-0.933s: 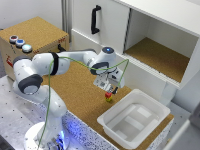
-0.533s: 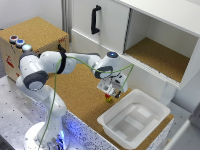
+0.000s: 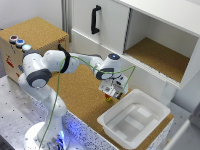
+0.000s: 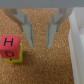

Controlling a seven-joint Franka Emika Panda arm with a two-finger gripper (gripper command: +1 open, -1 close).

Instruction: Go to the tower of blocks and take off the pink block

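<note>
End effector point(image 4: 38, 46) hanging released and empty over the cork tabletop point(image 4: 47, 70), its two fingers spread with bare cork between them; the pink block point(image 4: 10, 48), capping the tower of blocks point(image 4: 12, 51), sits just outside one finger, so a sideways shift must precede closing.

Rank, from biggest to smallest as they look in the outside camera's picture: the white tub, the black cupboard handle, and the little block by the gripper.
1. White tub, by far the largest.
2. Black handle, long and thin.
3. Block, a tiny reddish speck under the gripper, partly hidden.

The handle sits farther back, so its true size is less sure.
</note>
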